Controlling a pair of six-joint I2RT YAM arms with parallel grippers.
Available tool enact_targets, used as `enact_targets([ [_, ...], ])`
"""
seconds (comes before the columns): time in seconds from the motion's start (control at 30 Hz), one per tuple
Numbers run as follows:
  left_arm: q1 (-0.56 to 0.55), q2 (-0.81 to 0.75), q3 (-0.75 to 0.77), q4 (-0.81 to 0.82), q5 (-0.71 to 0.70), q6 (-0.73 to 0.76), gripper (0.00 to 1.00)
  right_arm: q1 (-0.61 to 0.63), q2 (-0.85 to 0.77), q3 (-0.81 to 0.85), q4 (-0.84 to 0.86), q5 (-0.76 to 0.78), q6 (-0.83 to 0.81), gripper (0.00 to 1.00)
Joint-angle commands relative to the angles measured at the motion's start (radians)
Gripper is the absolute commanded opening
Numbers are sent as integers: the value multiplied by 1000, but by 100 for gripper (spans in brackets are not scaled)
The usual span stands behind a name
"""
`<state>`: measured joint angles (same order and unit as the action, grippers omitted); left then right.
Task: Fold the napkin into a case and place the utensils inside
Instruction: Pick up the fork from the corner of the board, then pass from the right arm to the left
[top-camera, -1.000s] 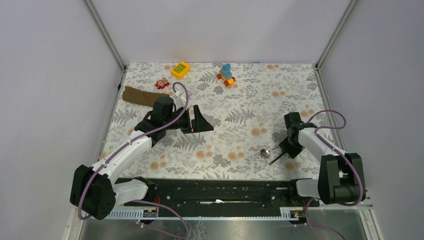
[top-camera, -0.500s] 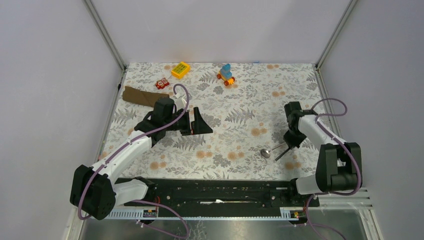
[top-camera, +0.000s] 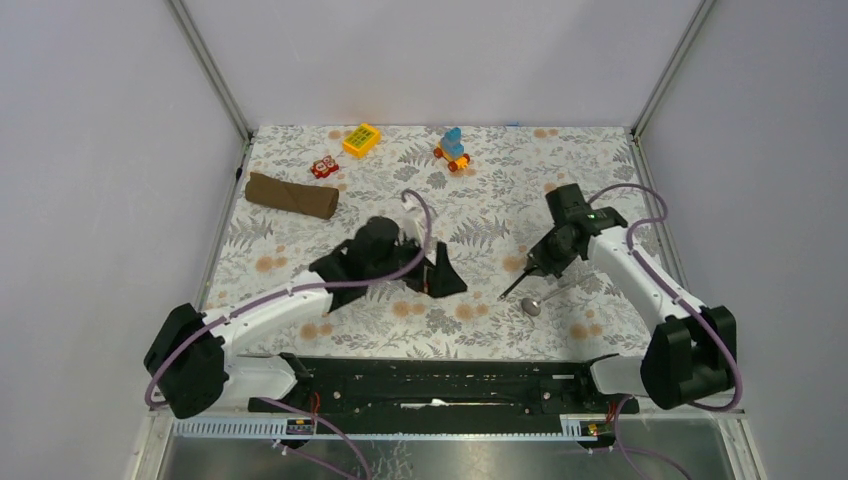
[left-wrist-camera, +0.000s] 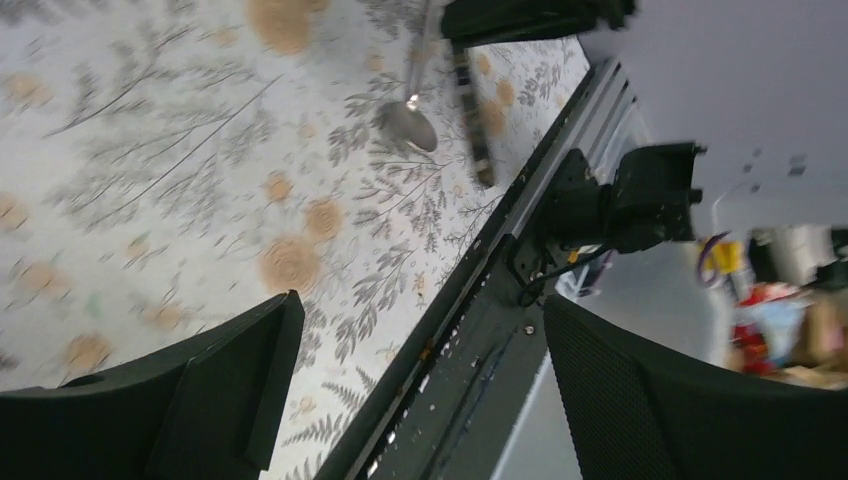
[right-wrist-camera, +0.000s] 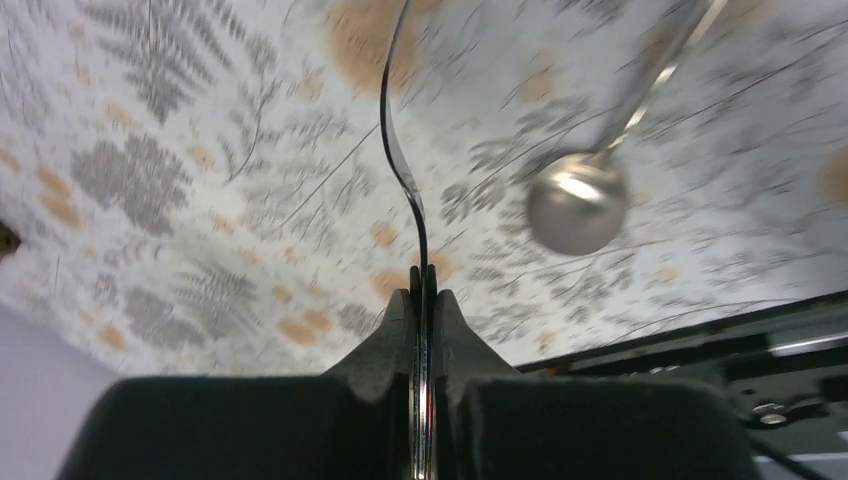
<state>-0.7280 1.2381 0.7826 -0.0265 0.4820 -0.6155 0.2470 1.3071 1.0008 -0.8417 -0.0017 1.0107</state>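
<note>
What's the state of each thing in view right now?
left claw: open, empty.
right claw: shut on the dark utensil.
dark utensil: pinched at one end, sticking out past the fingertips.
spoon: lying loose on the tablecloth.
napkin: folded narrow, far left, no utensils inside.
</note>
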Motion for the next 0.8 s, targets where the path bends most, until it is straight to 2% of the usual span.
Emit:
enact_targets([
  [0.0, -204, 4, -29, 247, -363, 206, 93, 101, 73, 45, 83, -194, 151, 0],
  [0.1, -275, 14, -147, 510, -399, 313, 90, 137, 86, 17, 152, -288, 219, 0],
  [0.17, -304, 19, -201, 624, -408, 375, 88, 155, 78, 6, 183, -315, 255, 0],
  [0.23, -336, 28, -225, 667, -431, 450, 88, 163, 73, 11, 186, -326, 271, 0],
  [0.37, -394, 65, -223, 677, -569, 584, 85, 172, 63, 7, 210, -371, 302, 0],
  [0.43, -417, 73, -251, 758, -615, 623, 84, 178, 59, 0, 219, -396, 316, 0],
  [0.5, -440, 84, -291, 876, -653, 676, 82, 180, 51, -28, 254, -433, 346, 0],
  [0.6, -458, 124, -393, 1199, -653, 747, 79, 180, 36, -81, 316, -494, 394, 0],
  [0.67, -468, 181, -446, 1397, -628, 811, 73, 181, 22, -89, 327, -515, 409, 0],
  [0.77, -472, 216, -457, 1465, -598, 845, 70, 182, -8, -100, 341, -531, 438, 0],
])
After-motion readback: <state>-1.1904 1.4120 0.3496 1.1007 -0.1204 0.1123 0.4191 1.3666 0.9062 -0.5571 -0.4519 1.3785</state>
